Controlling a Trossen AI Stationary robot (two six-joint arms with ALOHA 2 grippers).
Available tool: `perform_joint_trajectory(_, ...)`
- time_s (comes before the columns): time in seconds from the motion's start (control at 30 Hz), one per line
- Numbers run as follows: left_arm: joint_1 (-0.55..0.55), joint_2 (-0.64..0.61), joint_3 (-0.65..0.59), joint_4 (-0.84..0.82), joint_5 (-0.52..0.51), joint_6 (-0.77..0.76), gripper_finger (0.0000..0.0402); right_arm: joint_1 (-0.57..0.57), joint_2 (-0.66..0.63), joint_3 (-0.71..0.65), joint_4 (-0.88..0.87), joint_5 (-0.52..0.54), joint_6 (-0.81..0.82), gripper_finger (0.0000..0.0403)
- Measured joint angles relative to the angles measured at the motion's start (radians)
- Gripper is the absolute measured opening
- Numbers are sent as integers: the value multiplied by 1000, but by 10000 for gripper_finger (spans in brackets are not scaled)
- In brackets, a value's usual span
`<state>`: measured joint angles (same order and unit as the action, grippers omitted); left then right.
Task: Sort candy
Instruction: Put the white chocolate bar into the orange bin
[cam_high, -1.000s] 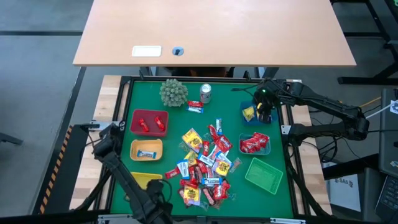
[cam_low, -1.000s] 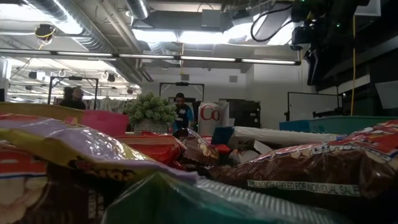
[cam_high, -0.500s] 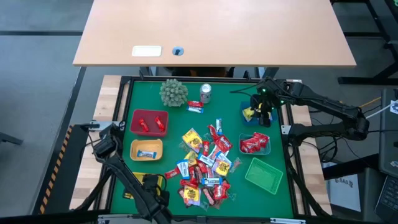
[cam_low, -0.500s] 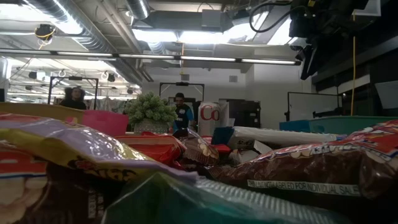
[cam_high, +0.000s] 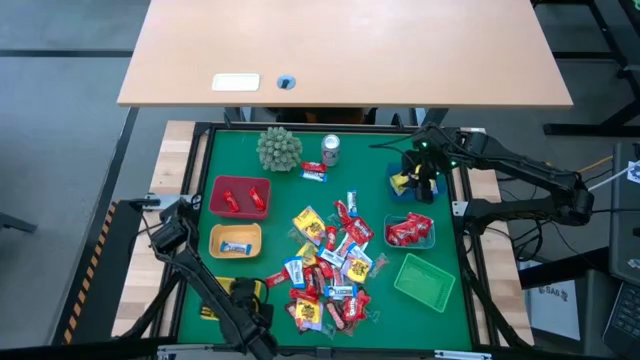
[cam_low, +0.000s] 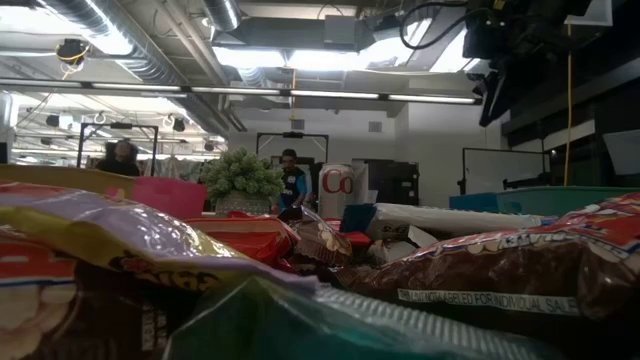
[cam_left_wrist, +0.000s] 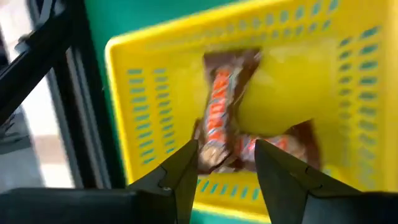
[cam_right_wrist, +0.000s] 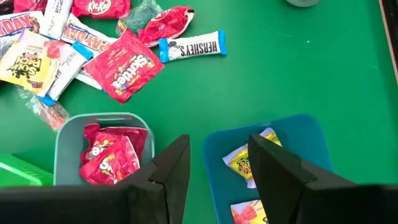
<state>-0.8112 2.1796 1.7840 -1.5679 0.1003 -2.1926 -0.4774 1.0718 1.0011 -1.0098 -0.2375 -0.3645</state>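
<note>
Candy (cam_high: 328, 265) heaped on green mat (cam_high: 370, 160), open-ceilinged room behind

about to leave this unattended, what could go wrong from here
The left gripper hangs low over the yellow basket with open jaws, so lifting off could snag a brown candy bar. The right gripper hovers above the blue basket and could nudge its rim.

A green table (cam_high: 240, 170) carries baskets (cam_high: 239, 196), loose candy (cam_high: 330, 265) (mid-table), a can (cam_high: 331, 149).
</note>
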Motion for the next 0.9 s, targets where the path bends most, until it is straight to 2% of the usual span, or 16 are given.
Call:
perform_joint_trajectory(0.23,13,0,43,-1,-294,-45,140,0,0,0,22,-32,-3,160)
perform_joint_trajectory(0.47,97,-2,98,3,-517,139,141,0,0,0,22,-133,-13,160)
perform_joint_trajectory(0.63,218,-2,123,50,-664,465,141,0,0,0,34,-160,-14,160)
perform_joint_trajectory(0.8,366,-3,133,139,-681,902,141,0,0,0,83,-160,-5,160)
perform_joint_trajectory(0.9,445,-3,133,187,-676,1115,141,0,0,0,102,-160,-5,160)
